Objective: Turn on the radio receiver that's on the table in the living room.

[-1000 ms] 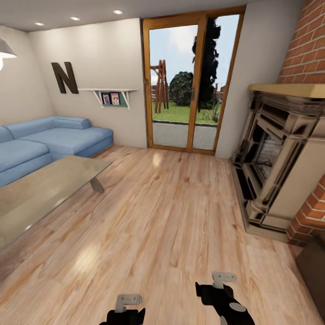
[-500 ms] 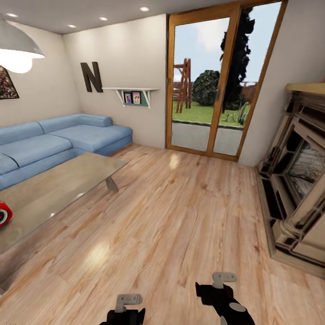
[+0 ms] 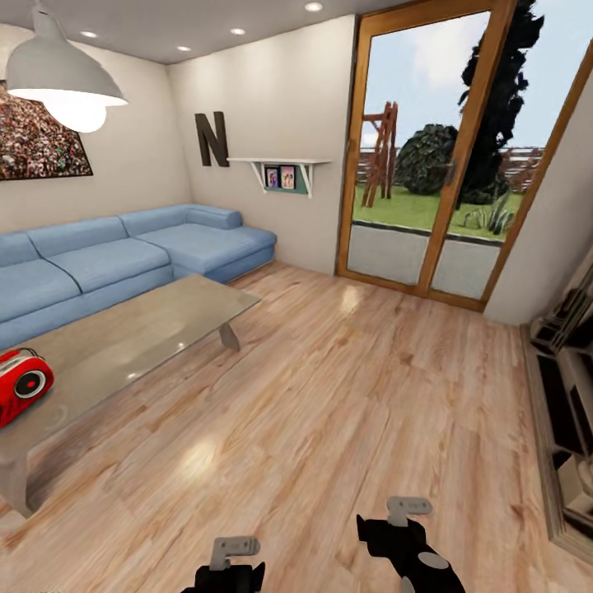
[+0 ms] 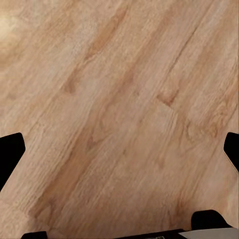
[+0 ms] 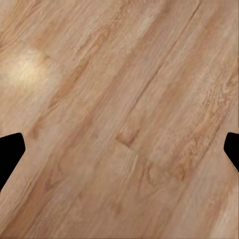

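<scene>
The floor (image 3: 346, 395) is light wood, smooth and glossy. At the left of the frame, the table (image 3: 140, 342) has a glossy, reflective grey-beige top, and the red radio (image 3: 23, 385) on it looks like shiny plastic. The blue sofa (image 3: 107, 259) behind looks like matt cloth. The door frame (image 3: 350, 156) is warm varnished wood.

Light wood floor (image 5: 129, 124) planks run diagonally across the frame, a pale glare spot (image 5: 27, 69) sits at upper left, and the right pincer's (image 5: 119, 149) dark fingertips (image 5: 10, 149) poke in wide apart at both side edges.
</scene>
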